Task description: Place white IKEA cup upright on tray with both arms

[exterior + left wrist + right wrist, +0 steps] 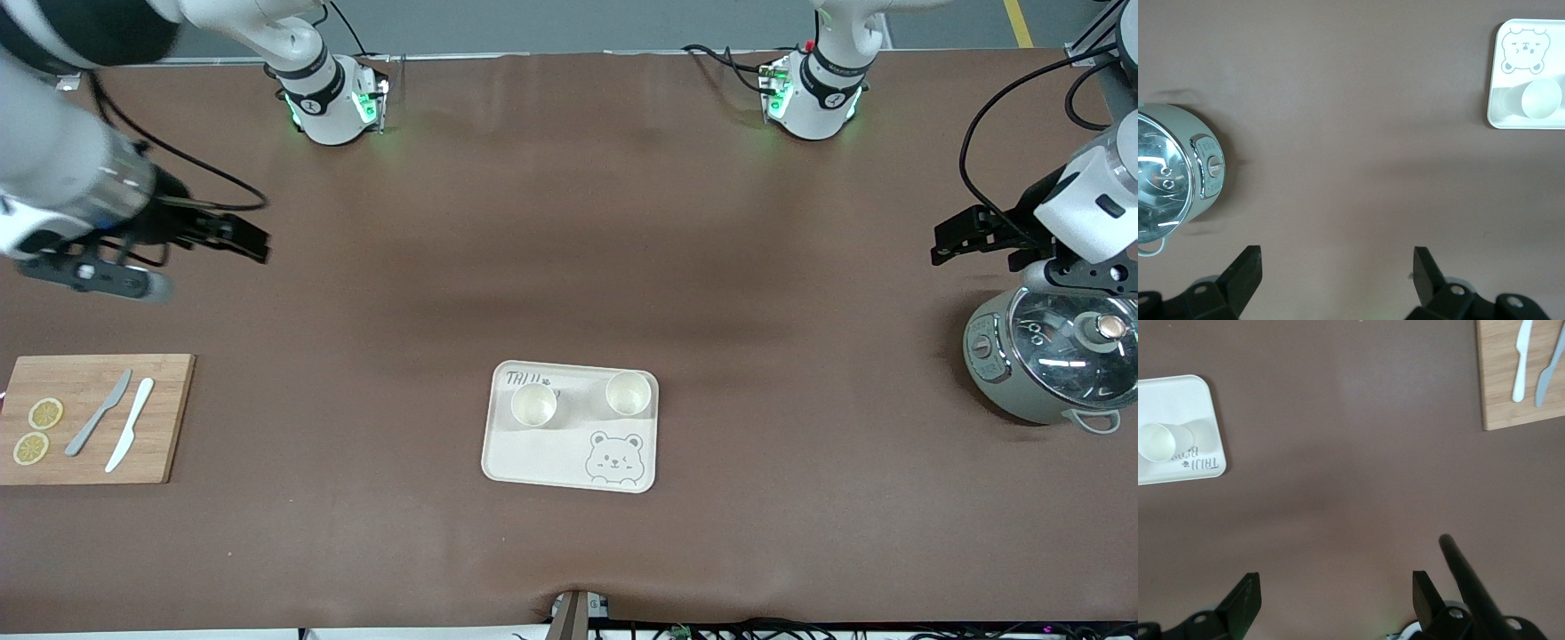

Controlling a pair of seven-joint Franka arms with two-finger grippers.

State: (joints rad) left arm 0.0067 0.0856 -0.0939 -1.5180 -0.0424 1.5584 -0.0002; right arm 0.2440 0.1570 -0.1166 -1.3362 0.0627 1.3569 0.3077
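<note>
The cream tray [533, 455] with a grey bear face lies on the brown table, in the middle and near the front camera. Two white cups stand upright on it, one [533, 404] toward the right arm's end and one [629, 393] toward the left arm's end. My right gripper [254, 240] is open and empty, over bare table at the right arm's end. My left gripper [942, 244] is open and empty, over bare table beside the cooker. The left wrist view shows the tray [1553, 67] and one cup [1540, 99]. The right wrist view shows the tray [1171, 397] and one cup [1158, 442].
A wooden cutting board [164, 418] with two lemon slices [37, 431], a grey knife [98, 413] and a white knife [130, 425] lies at the right arm's end. A grey-green cooker [1049, 356] with a glass lid stands at the left arm's end.
</note>
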